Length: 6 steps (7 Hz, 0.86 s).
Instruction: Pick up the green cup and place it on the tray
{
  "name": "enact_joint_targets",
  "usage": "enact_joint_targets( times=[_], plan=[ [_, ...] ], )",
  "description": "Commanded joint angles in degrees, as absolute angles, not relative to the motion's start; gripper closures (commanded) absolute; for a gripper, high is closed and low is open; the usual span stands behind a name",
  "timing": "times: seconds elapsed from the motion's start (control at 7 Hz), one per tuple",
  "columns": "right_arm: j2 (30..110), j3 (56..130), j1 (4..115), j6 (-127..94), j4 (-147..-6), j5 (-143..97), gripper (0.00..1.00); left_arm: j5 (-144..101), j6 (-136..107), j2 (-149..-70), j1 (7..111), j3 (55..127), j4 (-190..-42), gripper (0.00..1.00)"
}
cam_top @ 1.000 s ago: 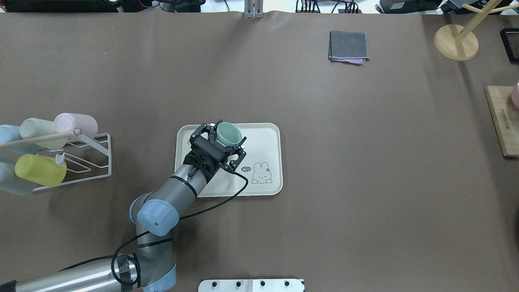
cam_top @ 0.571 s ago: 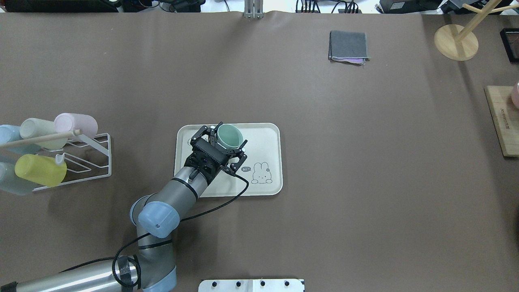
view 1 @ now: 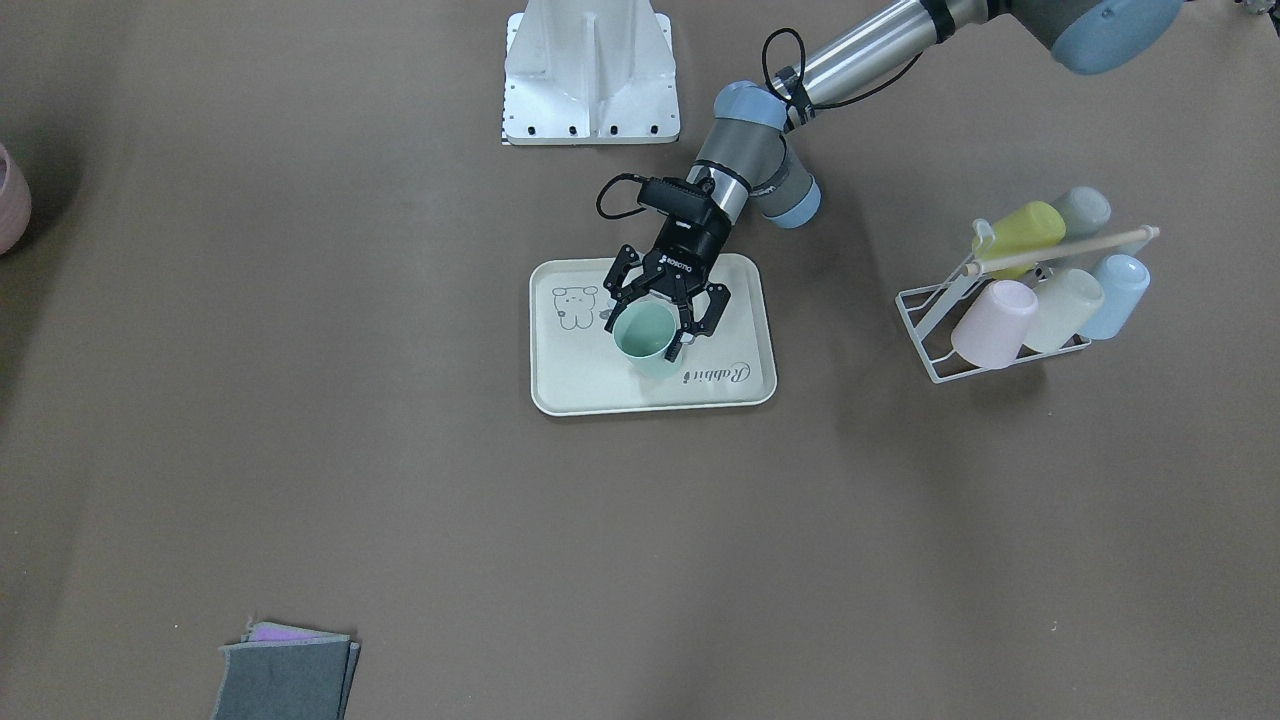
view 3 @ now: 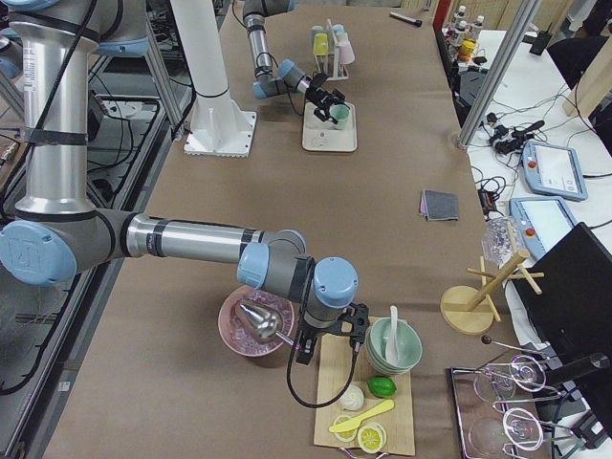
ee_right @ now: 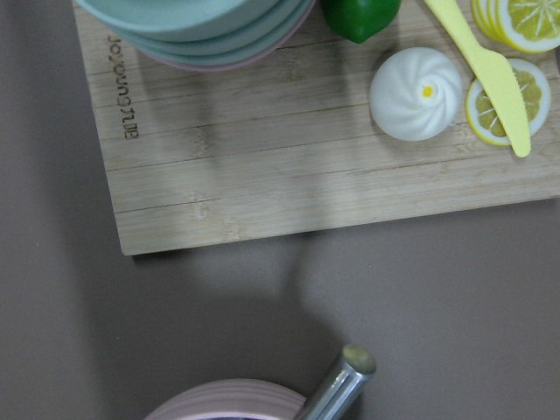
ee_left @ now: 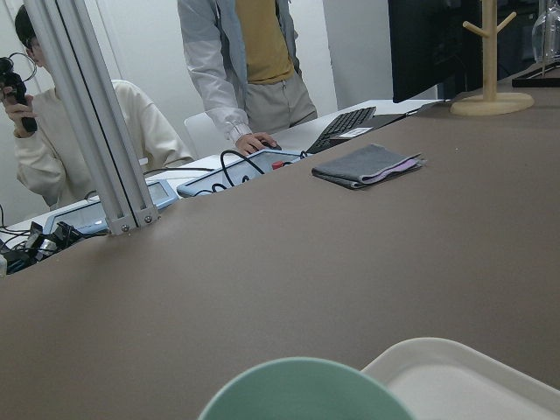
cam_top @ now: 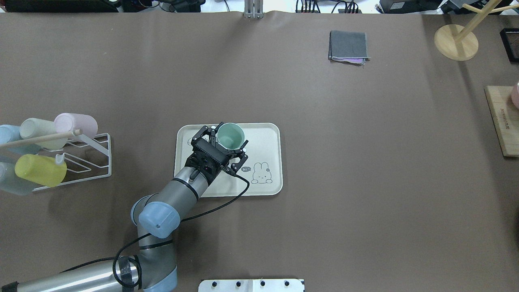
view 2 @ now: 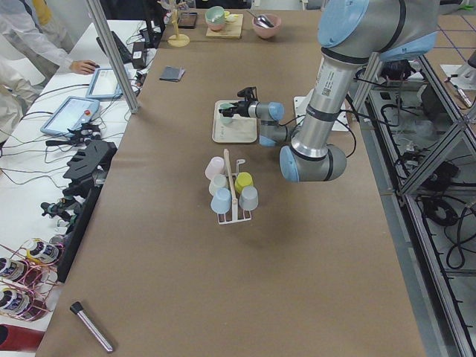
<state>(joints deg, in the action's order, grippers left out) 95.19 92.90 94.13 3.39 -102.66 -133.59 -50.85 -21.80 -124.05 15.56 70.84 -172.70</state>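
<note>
One left gripper (cam_top: 232, 135) straddles the one green cup (cam_top: 229, 138), its fingers spread wide and not clamping. The cup stands upright, mouth up, in the far half of the single cream tray (cam_top: 265, 140). To the left, one white wire rack (cam_top: 91, 156) carries five pastel cups (cam_top: 40, 169). Farther off lies one folded grey cloth (cam_top: 348, 45). The right gripper (view 3: 330, 342) hangs beside a pink bowl (view 3: 239, 335), and its fingers are open. A brown covering (cam_top: 365, 162) spans the table. Two operators (ee_left: 249, 61) are at desks beyond it.

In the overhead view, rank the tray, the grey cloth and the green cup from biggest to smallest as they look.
1. tray
2. grey cloth
3. green cup, only a little smaller than the cloth
</note>
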Motion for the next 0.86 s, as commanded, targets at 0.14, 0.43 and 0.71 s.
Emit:
enact_joint_targets(
  times=[0.14, 0.43, 0.71],
  plan=[
    [95.19, 92.90, 94.13, 3.51, -102.66, -133.59, 0.00, -54.05, -27.13, -123.93, 15.47, 70.84, -176.56, 0.11],
    [95.19, 92.90, 94.22, 3.52, -102.66, -133.59, 0.00, -54.49, -30.91, -123.40, 15.38, 70.84, -178.15, 0.11],
    [95.27, 92.81, 94.13, 3.60, -102.66, -133.51, 0.00, -56.34, -34.69, -122.87, 15.29, 70.58, -179.29, 0.11]
  ],
)
